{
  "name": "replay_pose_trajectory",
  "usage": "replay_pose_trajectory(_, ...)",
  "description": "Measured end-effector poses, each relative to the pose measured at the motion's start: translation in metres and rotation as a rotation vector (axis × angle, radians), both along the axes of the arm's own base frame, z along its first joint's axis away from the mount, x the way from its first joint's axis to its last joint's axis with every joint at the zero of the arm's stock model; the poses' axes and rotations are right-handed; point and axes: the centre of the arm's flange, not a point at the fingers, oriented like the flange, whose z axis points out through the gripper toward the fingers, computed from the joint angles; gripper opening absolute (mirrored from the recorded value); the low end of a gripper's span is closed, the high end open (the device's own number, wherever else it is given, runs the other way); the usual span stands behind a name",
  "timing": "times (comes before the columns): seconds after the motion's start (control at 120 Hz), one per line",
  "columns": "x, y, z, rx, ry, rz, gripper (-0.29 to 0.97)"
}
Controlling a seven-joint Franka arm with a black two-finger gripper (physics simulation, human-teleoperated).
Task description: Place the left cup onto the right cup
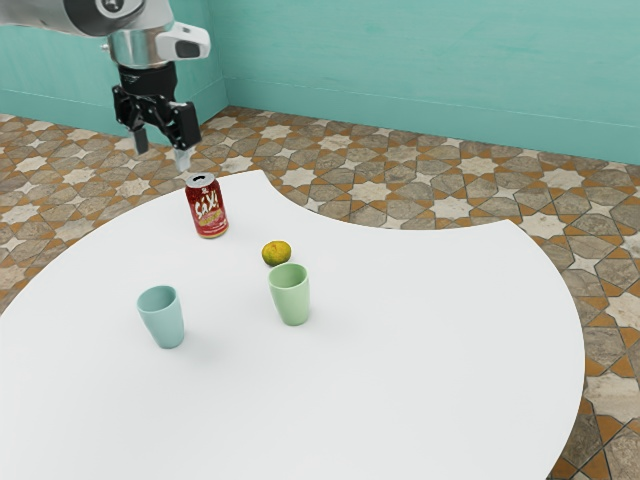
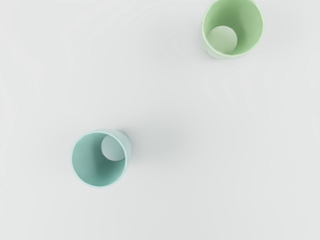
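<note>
Exterior view: teal cup (image 1: 161, 316), green cup (image 1: 289, 293) apart, off table (image 1: 430, 330) edges.

You see a teal cup (image 1: 161, 316) and a pale green cup (image 1: 289, 293) on a white table (image 1: 420, 340). The can (image 1: 207, 206) is red, the floor (image 1: 450, 190) star-patterned.

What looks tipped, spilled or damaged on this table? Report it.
Nothing stands out. The teal cup and green cup stand upright, apart and empty; the red can stands upright, with a small fruit lying near it.
</note>
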Motion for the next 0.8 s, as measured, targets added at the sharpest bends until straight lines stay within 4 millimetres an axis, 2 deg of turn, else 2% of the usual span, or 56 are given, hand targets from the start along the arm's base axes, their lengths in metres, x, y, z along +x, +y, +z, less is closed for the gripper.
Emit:
replay_pose_trajectory(0.142,0.002,0.0,-0.002,-0.003,-0.01,-0.009,0.68)
replay_pose_trajectory(0.233,0.002,0.001,-0.015,-0.005,0.011,-0.011,0.68)
replay_pose_trajectory(0.608,-0.005,-0.008,-0.14,-0.009,0.123,-0.052,0.68)
replay_pose_trajectory(0.8,-0.008,-0.011,-0.184,-0.01,0.123,-0.067,0.68)
